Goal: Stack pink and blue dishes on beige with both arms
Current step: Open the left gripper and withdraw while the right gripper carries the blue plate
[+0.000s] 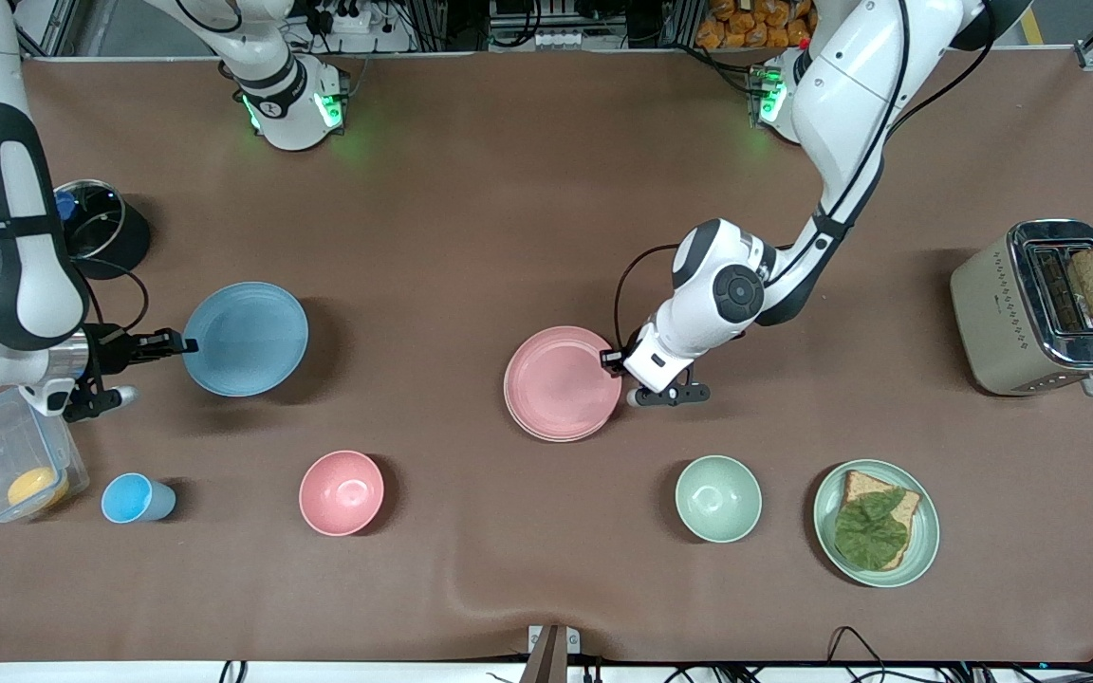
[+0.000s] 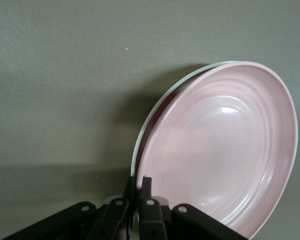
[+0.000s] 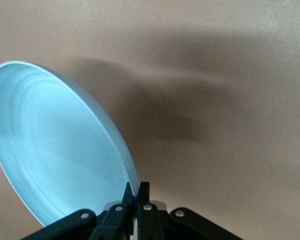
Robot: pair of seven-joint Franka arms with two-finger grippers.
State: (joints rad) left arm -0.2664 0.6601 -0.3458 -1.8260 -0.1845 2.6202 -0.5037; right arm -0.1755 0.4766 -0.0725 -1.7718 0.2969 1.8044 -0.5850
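The left gripper (image 1: pixel 615 361) pinches the pink plate (image 1: pixel 561 381) atop the beige plate (image 2: pixel 140 142) mid-worktop, while the right gripper (image 1: pixel 188 345) pinches the raised blue plate (image 1: pixel 246 338) by its rim, which could slip and drop

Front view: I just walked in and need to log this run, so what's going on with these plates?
Each arm has a plate by the rim. The left gripper is shut on the pink plate, which sits on the beige plate, whose pale edge shows just beneath it. The right gripper is shut on the blue plate, held tilted above the table toward the right arm's end, not yet on the stack.
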